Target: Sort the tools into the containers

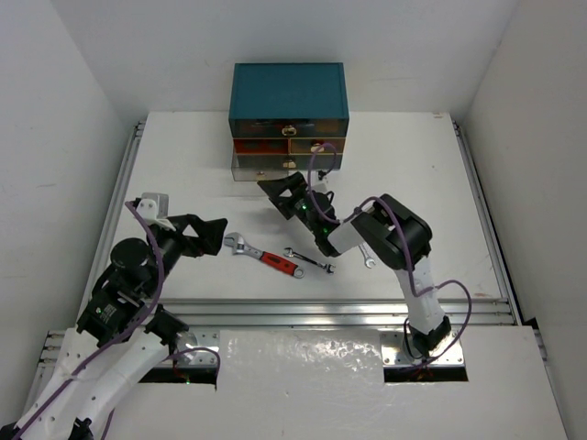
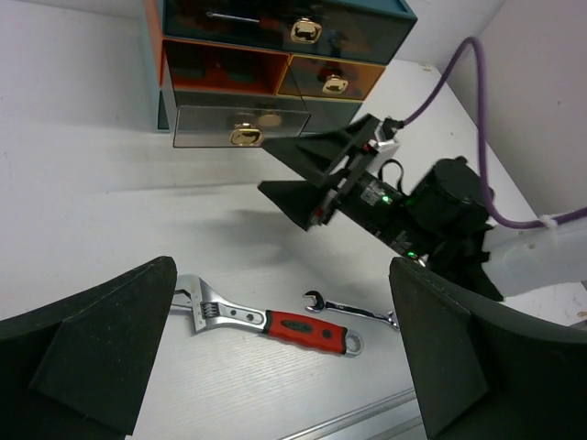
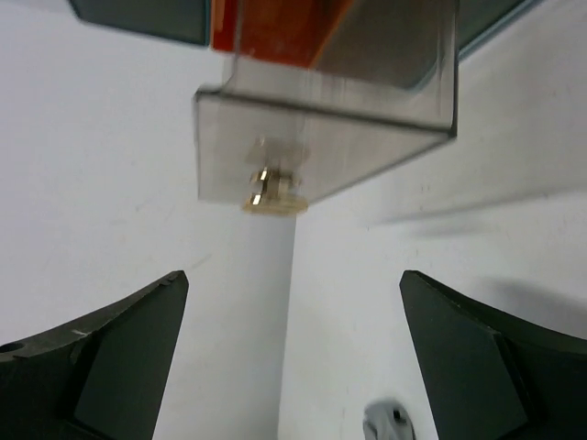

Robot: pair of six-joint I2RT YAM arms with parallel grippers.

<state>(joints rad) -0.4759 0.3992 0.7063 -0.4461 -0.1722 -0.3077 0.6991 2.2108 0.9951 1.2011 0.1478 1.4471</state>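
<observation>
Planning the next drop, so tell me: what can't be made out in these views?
- Contents of the open drawer: top view, too small and dark; right wrist view shows only its front.
- Silver object: right wrist view, blurred, cut by the bottom edge.
- Closed drawers: left wrist view, tinted fronts hide what's inside.
- Small silver tool by the right arm: top view, partly covered, too small to identify.
</observation>
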